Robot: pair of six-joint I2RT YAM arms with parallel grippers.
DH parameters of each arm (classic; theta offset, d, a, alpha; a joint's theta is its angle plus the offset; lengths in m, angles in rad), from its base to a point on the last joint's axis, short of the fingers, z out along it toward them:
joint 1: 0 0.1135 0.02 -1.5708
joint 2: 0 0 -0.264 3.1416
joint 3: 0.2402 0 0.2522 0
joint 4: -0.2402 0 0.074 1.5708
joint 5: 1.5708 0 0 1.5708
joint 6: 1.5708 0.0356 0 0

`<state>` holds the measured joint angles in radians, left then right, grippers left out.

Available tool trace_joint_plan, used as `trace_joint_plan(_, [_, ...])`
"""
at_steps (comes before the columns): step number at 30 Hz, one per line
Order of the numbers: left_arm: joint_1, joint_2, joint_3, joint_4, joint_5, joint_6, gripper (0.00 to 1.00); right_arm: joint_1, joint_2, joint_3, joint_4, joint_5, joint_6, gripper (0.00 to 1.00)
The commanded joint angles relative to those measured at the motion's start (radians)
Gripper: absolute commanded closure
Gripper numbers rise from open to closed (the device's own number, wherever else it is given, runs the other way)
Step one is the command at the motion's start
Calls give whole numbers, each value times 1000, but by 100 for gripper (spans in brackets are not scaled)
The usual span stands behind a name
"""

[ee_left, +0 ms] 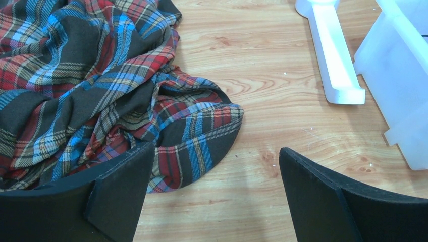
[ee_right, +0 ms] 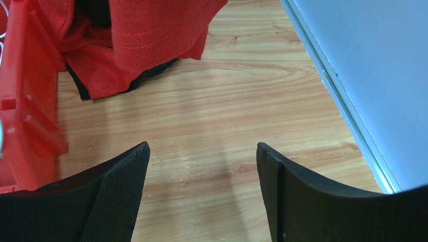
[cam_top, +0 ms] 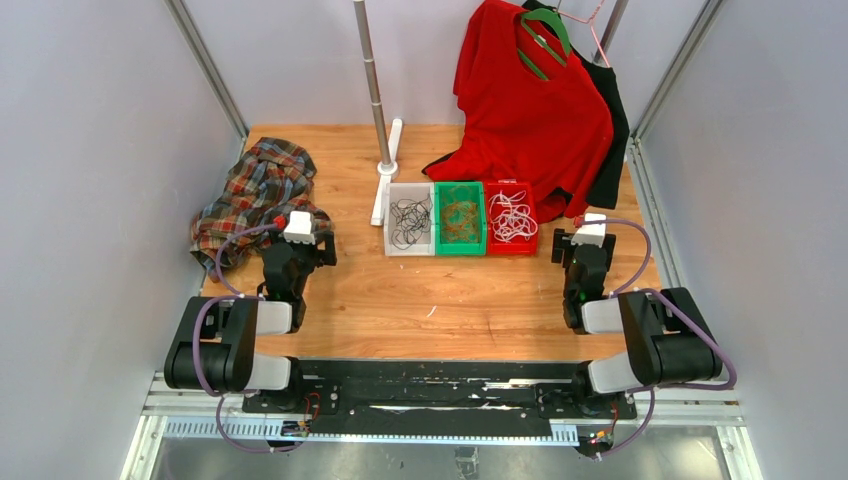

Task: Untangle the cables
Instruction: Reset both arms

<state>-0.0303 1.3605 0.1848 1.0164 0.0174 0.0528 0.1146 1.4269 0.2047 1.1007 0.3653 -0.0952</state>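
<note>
the wooden counter [cam_top: 440, 300] shows open wood between the arms, with walls close on both sides. a red shirt [cam_top: 530, 100] hangs over the far right edge, and a plaid shirt [cam_top: 255, 190] is heaped at the left edge. three bins touch in a row at mid-counter: the white bin [cam_top: 389, 225] holds the black cables [cam_top: 408, 220], the green bin [cam_top: 461, 249] holds the orange-brown cables [cam_top: 461, 215], and the red bin [cam_top: 511, 250] holds the white cables [cam_top: 511, 217]. the left tool [ee_left: 212, 171] is spread wide and holds nothing, beside the plaid hem. the right tool [ee_right: 202, 161] is spread wide and holds nothing, between the red bin and the wall.
</note>
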Motion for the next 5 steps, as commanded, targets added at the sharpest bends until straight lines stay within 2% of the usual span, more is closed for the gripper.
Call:
trace_joint_plan(1, [-3,2,8,48,-13,11,2,-16,4,-8,15,-5,4,23])
trace_joint_plan(5, [-3,0,8,48,-15,10,2,-16,4,-8,14,-6,3,23])
